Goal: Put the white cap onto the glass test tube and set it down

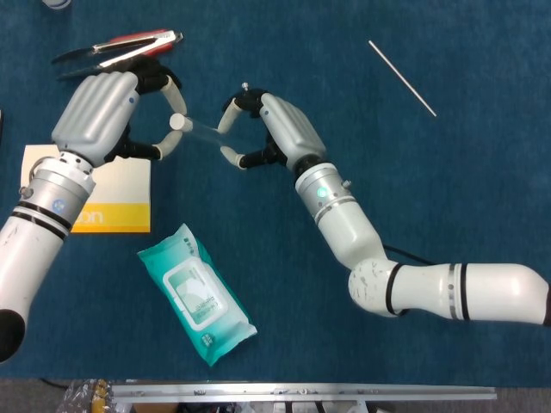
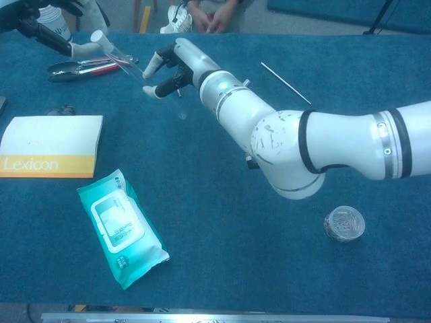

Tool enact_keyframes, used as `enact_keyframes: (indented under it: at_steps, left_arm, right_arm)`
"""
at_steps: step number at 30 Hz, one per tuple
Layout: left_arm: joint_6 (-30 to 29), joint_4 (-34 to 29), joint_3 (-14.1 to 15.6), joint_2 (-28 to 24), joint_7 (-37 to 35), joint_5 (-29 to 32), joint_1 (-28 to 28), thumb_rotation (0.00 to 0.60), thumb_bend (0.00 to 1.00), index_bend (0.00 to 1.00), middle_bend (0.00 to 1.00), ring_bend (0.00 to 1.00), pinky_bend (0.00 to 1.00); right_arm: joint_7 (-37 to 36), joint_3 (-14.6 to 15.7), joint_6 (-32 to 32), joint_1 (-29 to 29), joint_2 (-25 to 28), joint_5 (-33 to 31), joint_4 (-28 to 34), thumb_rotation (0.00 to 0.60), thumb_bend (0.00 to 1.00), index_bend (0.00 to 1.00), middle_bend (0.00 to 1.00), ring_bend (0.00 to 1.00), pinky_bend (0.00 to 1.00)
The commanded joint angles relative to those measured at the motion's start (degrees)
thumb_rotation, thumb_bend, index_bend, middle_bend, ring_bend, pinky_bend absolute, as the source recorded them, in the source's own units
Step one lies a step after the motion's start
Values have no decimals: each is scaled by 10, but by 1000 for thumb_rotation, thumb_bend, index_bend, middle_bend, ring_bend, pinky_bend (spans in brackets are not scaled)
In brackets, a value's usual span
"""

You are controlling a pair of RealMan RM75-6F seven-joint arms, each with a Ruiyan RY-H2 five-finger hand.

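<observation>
A glass test tube (image 1: 205, 133) hangs tilted above the blue table with the white cap (image 1: 178, 122) on its left end. My left hand (image 1: 103, 116) pinches that capped end between thumb and a finger. In the chest view the same cap (image 2: 97, 37), tube (image 2: 122, 59) and left hand (image 2: 40, 25) sit at the top left. My right hand (image 1: 274, 129) is at the tube's other end. Its two pale fingertips (image 1: 229, 115) are spread above and below the tube's tip, with a gap on either side. In the chest view the right hand (image 2: 176, 64) looks the same.
Metal tongs with red handles (image 1: 120, 47) lie just behind my left hand. A white and yellow book (image 1: 112, 202) and a teal wipes pack (image 1: 196, 292) lie at the left front. A thin white rod (image 1: 402, 77) lies at the back right. A small round clear container (image 2: 344, 223) lies front right.
</observation>
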State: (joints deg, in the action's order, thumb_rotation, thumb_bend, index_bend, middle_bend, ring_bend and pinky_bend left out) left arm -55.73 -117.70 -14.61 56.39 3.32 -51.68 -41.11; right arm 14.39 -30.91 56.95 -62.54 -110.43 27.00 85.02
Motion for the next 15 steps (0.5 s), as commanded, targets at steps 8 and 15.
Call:
enact_keyframes:
  at_steps: [8, 15]
  left_arm:
    - [0, 0, 0, 1, -1, 1, -1, 600, 328, 522, 300, 146, 131]
    - [4, 0, 0, 2, -3, 5, -2, 600, 328, 522, 300, 146, 131]
  right_arm:
    - [-2, -1, 0, -1, 0, 3, -1, 600, 260, 638, 317, 152, 254]
    - [-5, -4, 0, -1, 1, 5, 1, 600, 258, 638, 317, 152, 254]
